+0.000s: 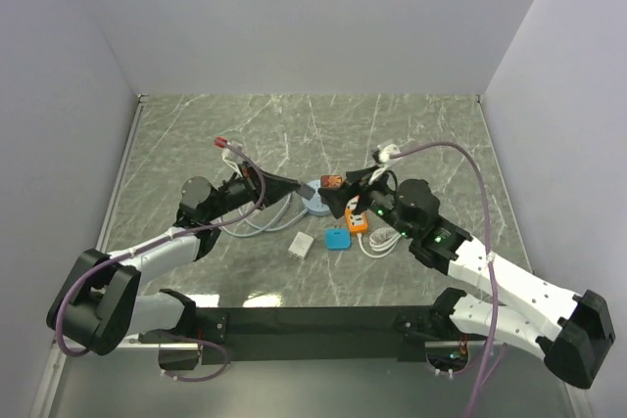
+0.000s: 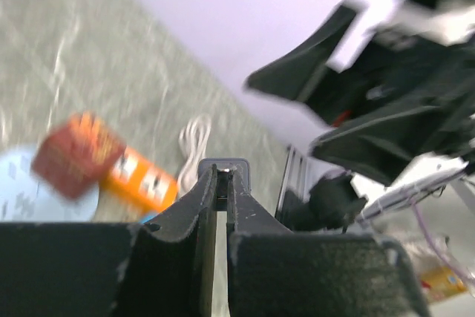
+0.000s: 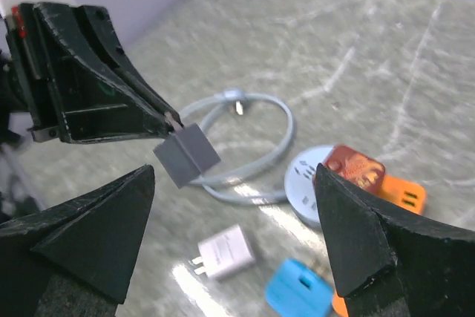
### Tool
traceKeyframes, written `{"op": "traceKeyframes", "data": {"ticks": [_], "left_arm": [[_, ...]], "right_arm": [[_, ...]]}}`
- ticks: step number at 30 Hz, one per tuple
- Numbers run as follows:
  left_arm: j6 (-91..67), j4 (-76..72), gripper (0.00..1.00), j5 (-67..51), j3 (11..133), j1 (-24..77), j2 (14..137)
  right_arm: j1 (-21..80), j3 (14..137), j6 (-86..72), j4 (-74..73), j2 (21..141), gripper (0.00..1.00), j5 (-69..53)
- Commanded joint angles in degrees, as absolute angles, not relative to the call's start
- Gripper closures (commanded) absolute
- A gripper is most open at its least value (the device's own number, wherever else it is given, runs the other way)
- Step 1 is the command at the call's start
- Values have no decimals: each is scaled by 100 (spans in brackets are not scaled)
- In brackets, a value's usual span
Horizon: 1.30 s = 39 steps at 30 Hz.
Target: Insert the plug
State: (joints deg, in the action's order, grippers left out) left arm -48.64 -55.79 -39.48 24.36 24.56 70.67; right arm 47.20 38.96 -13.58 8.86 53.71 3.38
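The left gripper [image 3: 169, 118] is pinching a grey plug [image 3: 185, 155] above the surface [image 3: 356, 50], at nine o'clock from the round white socket [image 3: 308, 183]; the right gripper [image 3: 234, 174] is gaping, released.

A grey-green marbled tabletop [image 1: 294, 129], veined in white, forms the floor of a plain booth. Three bare walls close it in: the back wall [image 1: 313, 17], the left wall [image 1: 49, 144] and the right wall [image 1: 573, 115] (all a matte, pale lilac-white). A metal rail [image 1: 124, 165] edges the table's left side. The light is soft and even, with faint glare on the marbling.
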Motion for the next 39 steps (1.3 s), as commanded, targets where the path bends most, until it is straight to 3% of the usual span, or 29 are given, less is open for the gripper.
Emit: {"op": "traceKeyframes", "data": {"ticks": [1, 14, 21, 32, 39], "left_arm": [[-5378, -6977, 100, -3613, 2681, 2452, 6978], [-6257, -8532, 100, -3427, 2926, 2707, 7250], [-6768, -9325, 100, -3525, 2962, 2909, 7550], [-6354, -8824, 100, -3410, 2874, 3129, 6988], [-6626, -9263, 100, -3638, 3041, 3252, 7330]], "right_arm": [[4098, 3377, -2310, 2379, 4994, 6, -1096], [3920, 2558, -2971, 4850, 5001, 17, -2188], [3920, 2698, -2918, 4913, 5361, 19, -2215], [3885, 2514, -2795, 4922, 5361, 20, -1898], [3876, 2487, -2970, 5343, 5519, 22, -2311]]}}
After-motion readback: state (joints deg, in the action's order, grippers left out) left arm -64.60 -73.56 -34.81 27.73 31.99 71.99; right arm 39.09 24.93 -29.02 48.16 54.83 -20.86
